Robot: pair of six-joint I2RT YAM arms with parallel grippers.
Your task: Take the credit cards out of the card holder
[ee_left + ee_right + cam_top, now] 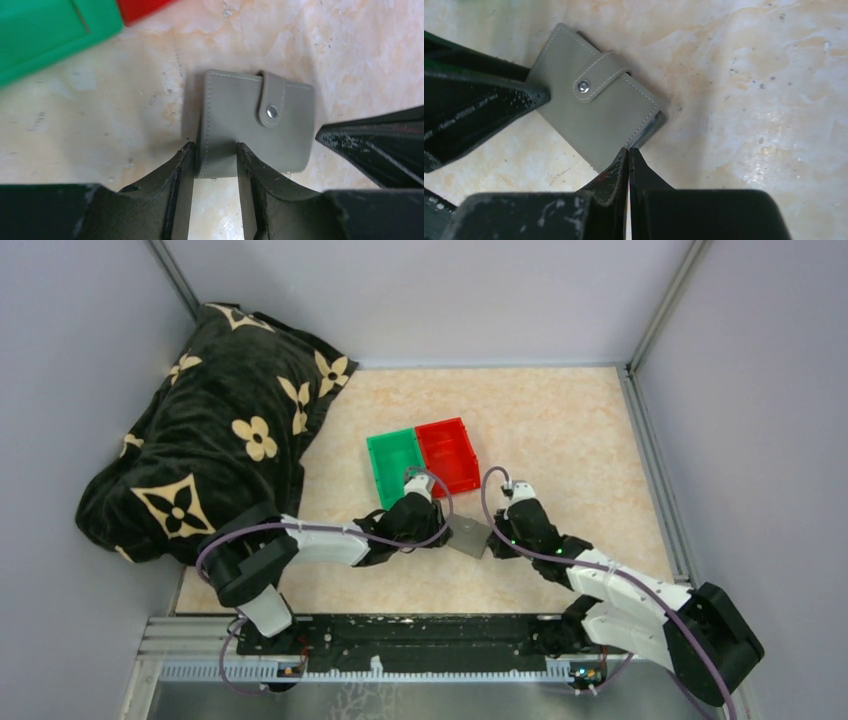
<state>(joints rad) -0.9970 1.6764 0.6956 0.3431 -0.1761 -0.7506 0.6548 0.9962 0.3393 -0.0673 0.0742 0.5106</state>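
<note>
The card holder (pixel 468 536) is a grey bifold wallet. It lies closed on the table between both grippers, its strap snapped shut (pixel 271 111). No credit cards show; the closed wallet hides whatever is inside. My left gripper (pixel 215 148) is opening at the wallet's spine-side edge, one finger at the spine and the other on the cover. My right gripper (pixel 629 150) is shut, with its tips touching the opposite edge of the wallet (pixel 594 115). In the top view the left gripper (pixel 440 530) and the right gripper (pixel 495 538) flank the wallet.
A green bin (pixel 395 462) and a red bin (pixel 448 453) stand side by side just beyond the wallet. A dark flowered blanket (pixel 210 440) is heaped at the left. Grey walls enclose the beige table (pixel 570 440).
</note>
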